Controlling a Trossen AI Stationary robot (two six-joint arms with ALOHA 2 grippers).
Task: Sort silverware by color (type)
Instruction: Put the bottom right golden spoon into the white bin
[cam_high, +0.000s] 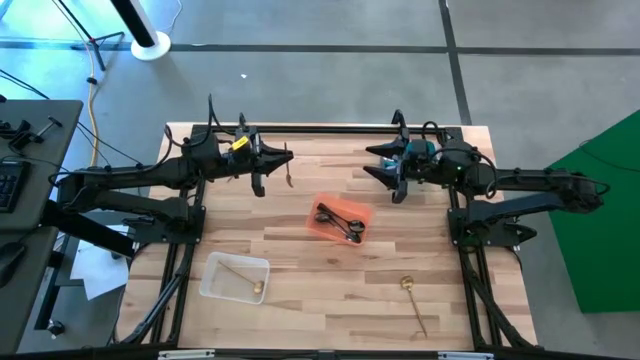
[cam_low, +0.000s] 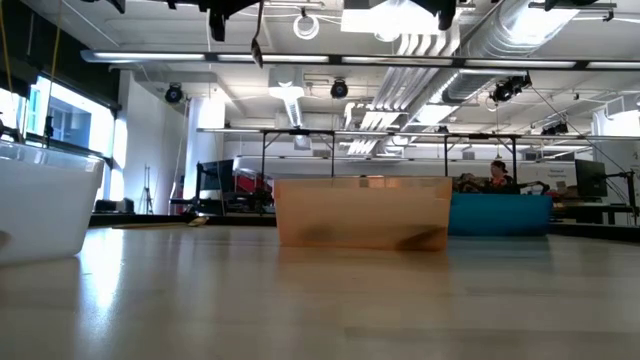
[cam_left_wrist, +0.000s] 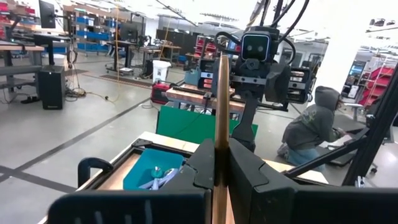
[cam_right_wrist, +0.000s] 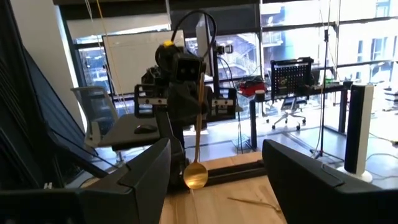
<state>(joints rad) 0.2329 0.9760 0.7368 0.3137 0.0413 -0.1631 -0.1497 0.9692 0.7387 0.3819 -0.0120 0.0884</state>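
Your left claw (cam_high: 278, 160) is clenched on a slim gold metal spoon (cam_high: 288, 172), pinched along the handle so the bowl hangs free, high over the far side of the wooden table (cam_high: 300, 300). Expect it to be light, stiff and slick; a grip nearer mid-handle should stop it swivelling. The left arm reaches level toward the centre. Your right claw (cam_high: 383, 165) faces it, released and empty. Below sit the orange bin (cam_high: 340, 219) with black pieces, the clear bin (cam_high: 234, 277), and another gold spoon (cam_high: 413, 301) lying loose.
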